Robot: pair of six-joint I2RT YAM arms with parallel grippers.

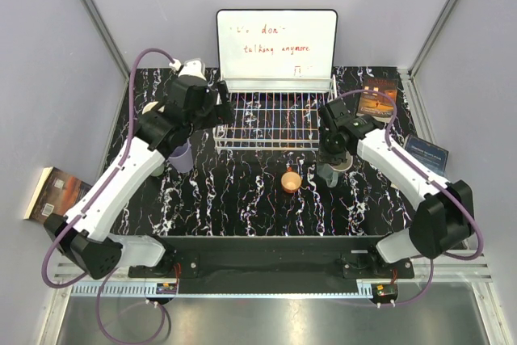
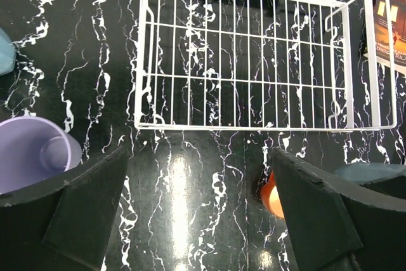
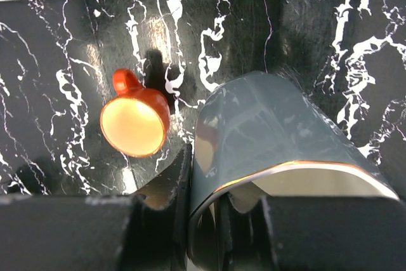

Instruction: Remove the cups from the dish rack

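Rack (image 1: 271, 119): far middle of table (image 1: 242, 199); room along its near edge. Orange cup (image 1: 291, 181): upright there, handle toward rack. Grey cup (image 3: 273, 131): mouth up, rim clamped in right jaws. Lilac cup (image 2: 35, 150): left of rack. Left jaws: spread wide.

Our left arm (image 1: 121, 175) and right arm (image 1: 396, 166) share one build: white link shells between black joint housings, with black blocks at the bases. A purple cable (image 1: 132, 86) loops along each arm. A white housing (image 1: 191, 66) caps the left wrist. The left hand (image 2: 200, 214) has matte black, wedge-shaped fingers (image 2: 82, 220).
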